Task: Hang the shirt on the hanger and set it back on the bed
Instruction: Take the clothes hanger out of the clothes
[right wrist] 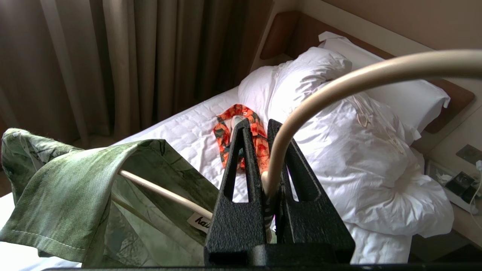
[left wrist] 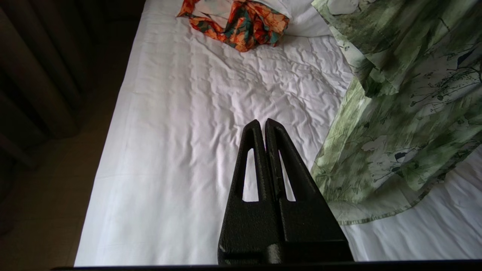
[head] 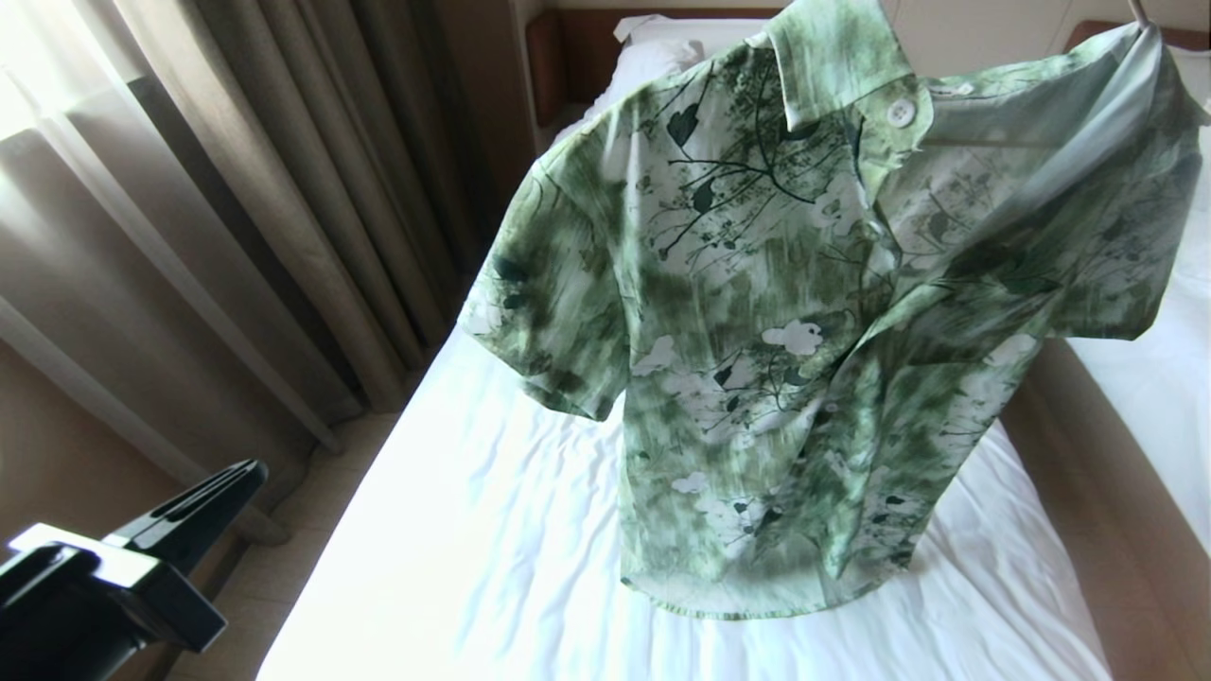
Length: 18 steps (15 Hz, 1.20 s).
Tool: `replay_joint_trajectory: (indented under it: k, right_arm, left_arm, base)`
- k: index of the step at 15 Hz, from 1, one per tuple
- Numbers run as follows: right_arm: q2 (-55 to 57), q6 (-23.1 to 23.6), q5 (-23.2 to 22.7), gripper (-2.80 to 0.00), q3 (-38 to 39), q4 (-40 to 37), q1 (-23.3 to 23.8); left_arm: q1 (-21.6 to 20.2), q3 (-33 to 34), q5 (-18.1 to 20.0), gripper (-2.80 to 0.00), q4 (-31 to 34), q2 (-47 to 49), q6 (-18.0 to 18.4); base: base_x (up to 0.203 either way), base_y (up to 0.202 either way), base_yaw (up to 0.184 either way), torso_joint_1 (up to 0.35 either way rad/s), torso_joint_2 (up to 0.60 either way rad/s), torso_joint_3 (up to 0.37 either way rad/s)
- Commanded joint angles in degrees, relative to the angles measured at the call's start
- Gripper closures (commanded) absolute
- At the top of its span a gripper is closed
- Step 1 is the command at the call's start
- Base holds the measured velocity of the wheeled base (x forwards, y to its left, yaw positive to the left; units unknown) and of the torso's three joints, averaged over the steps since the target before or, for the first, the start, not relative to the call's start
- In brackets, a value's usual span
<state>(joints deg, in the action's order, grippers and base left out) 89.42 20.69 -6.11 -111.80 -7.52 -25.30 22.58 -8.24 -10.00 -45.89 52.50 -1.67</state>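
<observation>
Right gripper is seen clamped on the neck of the hanger, and the shirt is carried draped over it, hanging free above the middle of the bed, its hem near or on the sheet. Hanging appears done; setting down is judged to remain, so a slow lowering onto the sheet is called for. Left gripper is held closed and empty near the bed's left edge, well to the left of the hem.
</observation>
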Motion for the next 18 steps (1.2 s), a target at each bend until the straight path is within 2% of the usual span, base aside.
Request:
replay_joint_trajectory:
  k: [1, 9, 15, 18]
  right_arm:
    - [0.0, 0.1, 0.0, 0.00, 0.0, 0.0, 0.0]
    - [0.1, 0.1, -0.1, 0.00, 0.0, 0.0, 0.0]
    - [0.6, 0.1, -0.1, 0.00, 0.0, 0.0, 0.0]
    - [1.4, -1.1, -0.1, 0.00, 0.1, 0.0, 0.0]
  left_arm:
    - [0.0, 0.0, -0.1, 0.00, -0.3, 0.0, 0.0]
    - [0.1, -0.1, 0.1, 0.00, -0.3, 0.1, -0.1]
    - [0.3, -3.4, 0.6, 0.00, 0.8, 0.6, -0.1]
    - [2.6, -7.8, 1.0, 0.00, 4.4, 0.6, -0.1]
  base:
    - [0.000, 0.000, 0.000, 0.000, 0.00, 0.000]
    - [0.000, 0.000, 0.000, 0.000, 0.00, 0.000]
    - [0.000, 0.000, 0.000, 0.000, 0.00, 0.000]
    - [0.000, 0.000, 0.000, 0.000, 0.00, 0.000]
